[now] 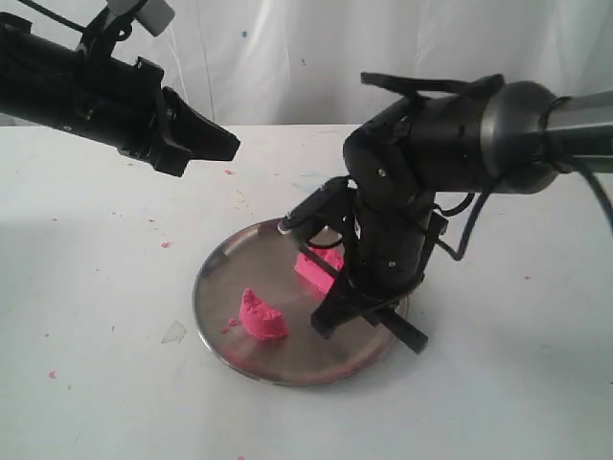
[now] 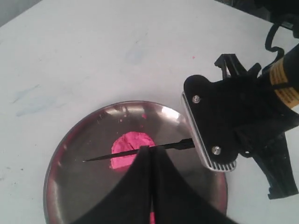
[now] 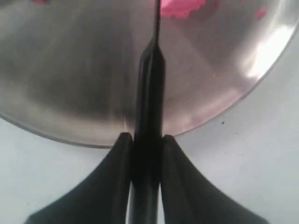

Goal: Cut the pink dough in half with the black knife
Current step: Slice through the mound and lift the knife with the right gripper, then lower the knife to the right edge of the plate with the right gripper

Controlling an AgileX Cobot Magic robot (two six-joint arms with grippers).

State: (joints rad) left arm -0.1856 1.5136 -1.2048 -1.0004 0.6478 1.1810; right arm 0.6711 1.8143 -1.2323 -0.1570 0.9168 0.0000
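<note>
The pink dough lies in two lumps on a steel plate: one near the front, one further back beside my right gripper. That gripper is shut on the handle of the black knife, with its handle end sticking out over the plate rim. In the left wrist view the thin blade crosses a pink lump; I cannot tell whether it touches. My left gripper hangs shut and empty, high and to the left of the plate.
Tiny pink crumbs dot the white table around the plate. A white backdrop closes the far side. The right arm's bulky wrist hangs over the plate's edge.
</note>
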